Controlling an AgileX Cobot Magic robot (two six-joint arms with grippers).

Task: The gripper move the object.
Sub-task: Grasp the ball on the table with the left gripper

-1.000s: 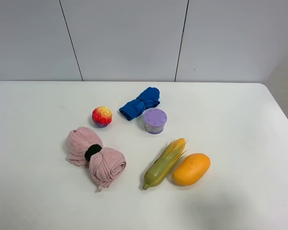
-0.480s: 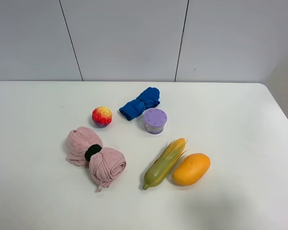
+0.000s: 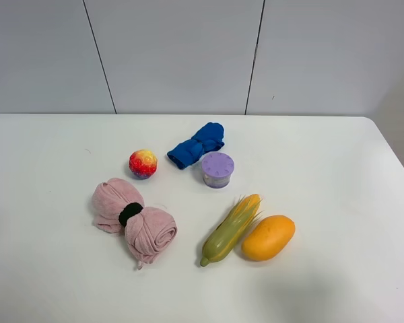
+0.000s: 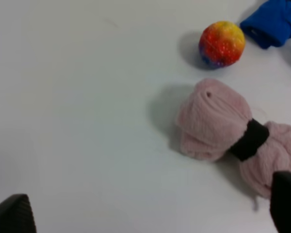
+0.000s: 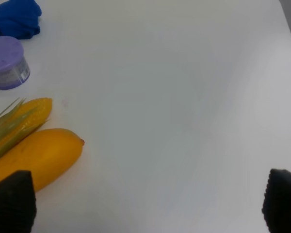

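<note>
Resting on the white tabletop (image 3: 54,148) near the pink rolled towel (image 3: 111,202), the small red-yellow round ball (image 3: 143,163) wants a centred straddle; left fingers (image 4: 9,216) and right fingers (image 5: 12,201) gape wide, empty.

Left pincer (image 4: 149,208), right pincer (image 5: 146,200), matte black fingertips (image 4: 12,216), fine ribbed texture

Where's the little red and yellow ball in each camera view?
Exterior high: ball left of the blue cloth, above the pink towel roll.
Left wrist: ball near blue cloth and pink towel roll.
Right wrist: not in view; blue cloth, the shared landmark, shows.
</note>
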